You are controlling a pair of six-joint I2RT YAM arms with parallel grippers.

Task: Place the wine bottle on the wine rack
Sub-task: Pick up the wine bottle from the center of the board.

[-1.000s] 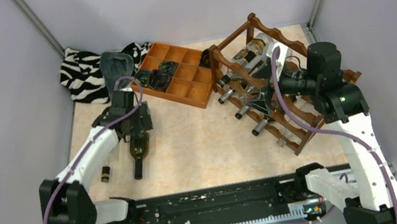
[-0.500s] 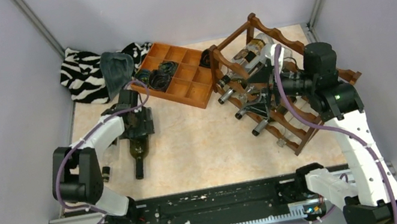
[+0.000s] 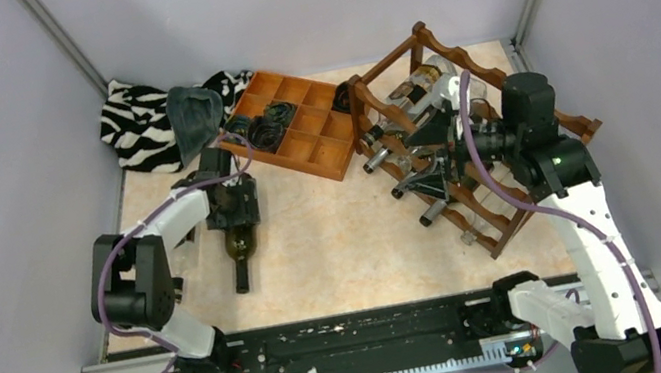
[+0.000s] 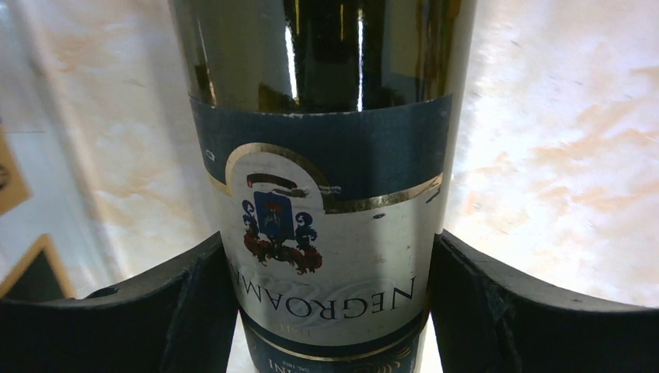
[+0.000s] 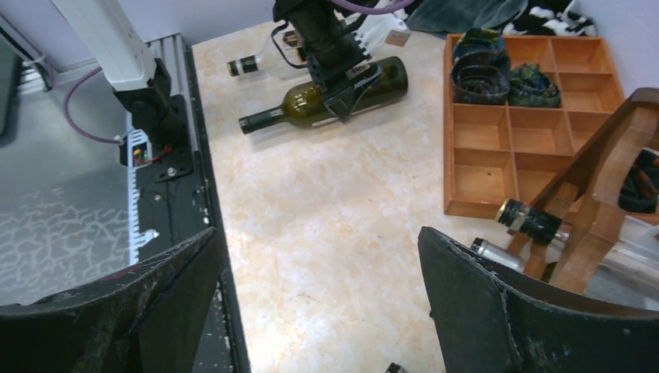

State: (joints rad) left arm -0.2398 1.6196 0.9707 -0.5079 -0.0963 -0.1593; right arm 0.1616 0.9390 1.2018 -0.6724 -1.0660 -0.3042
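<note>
We see the dark green glass wine bottle (image 3: 238, 250) lying on its side on the beige marbled desk (image 3: 346, 245). Its neck points toward the arm bases, and it lies well apart from the reddish-brown wooden wine rack (image 3: 462, 56) on the right. The left tool (image 3: 235, 215) straddles the bottle's body from above. In the wrist view its black fingers (image 4: 186, 311) sit against both sides of the blue-and-silver label (image 4: 326, 256), so we read it as clamped on the bottle. The right tool (image 3: 429, 165) hangs just beside the rack's front, where other bottles rest, its fingers (image 5: 505, 311) spread wide above the desk.
</note>
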